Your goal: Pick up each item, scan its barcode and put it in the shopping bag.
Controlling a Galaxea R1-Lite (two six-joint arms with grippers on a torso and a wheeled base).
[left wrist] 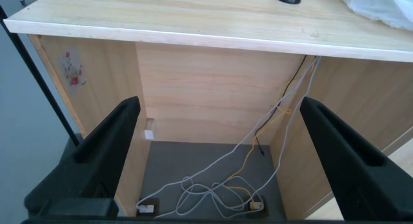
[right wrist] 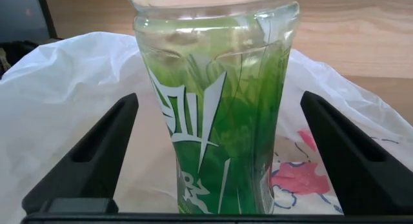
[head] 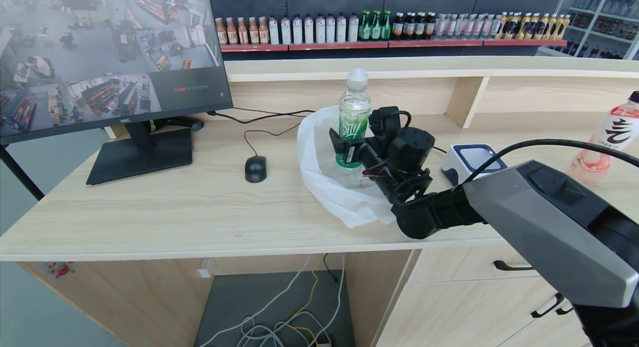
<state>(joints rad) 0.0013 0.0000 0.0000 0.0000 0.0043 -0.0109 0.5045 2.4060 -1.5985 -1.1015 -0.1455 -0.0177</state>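
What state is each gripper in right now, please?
Left gripper: open, holding nothing.
Right gripper: open around the bottle, not gripping it.

A light wooden counter (head: 174,212) is seen with a monitor (head: 100,52) and mouse (head: 255,169) set on it. Shelves (head: 349,46) lined with bottles (head: 324,28) are ranged behind, and loose cables (head: 279,327) are left underneath beside drawers (head: 464,267).

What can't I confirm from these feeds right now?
- Bottle base: head view, hidden by right gripper and bag folds; the bottle itself is inside the bag.
- Scanner: head view, partly covered by the right arm.
- Pink bottle: head view, cut by the frame edge.
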